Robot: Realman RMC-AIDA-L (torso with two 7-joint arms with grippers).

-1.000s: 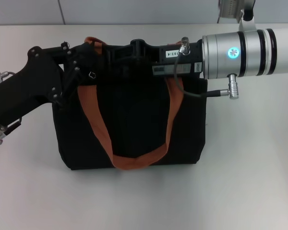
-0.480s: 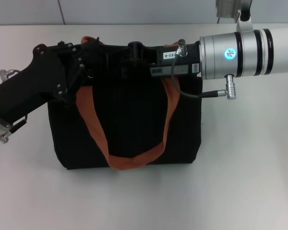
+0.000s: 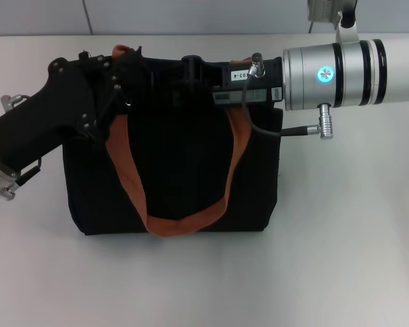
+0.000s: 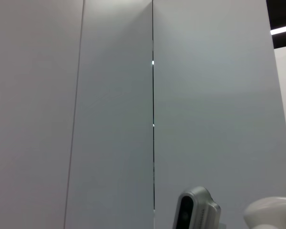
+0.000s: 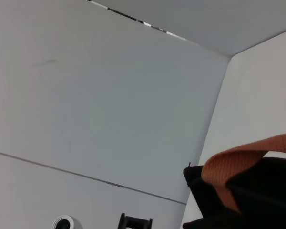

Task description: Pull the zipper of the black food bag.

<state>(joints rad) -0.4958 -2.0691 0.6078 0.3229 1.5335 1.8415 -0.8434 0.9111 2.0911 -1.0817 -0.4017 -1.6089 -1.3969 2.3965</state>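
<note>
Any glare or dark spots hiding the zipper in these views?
Head view: even light, no glare, but the black bag swallows detail and both end effectors, left and right, cover its top, so the zipper can't be seen. Left wrist view: mostly wall. Right wrist view: a strap, no zipper.

Even, bright overhead light; the black food bag (image 3: pixel 170 170) swallows detail (soft shadow beneath), no blur.

A white table (image 3: pixel 341 225) meets pale grey wall panels (image 4: pixel 114 119) split by thin seams.
</note>
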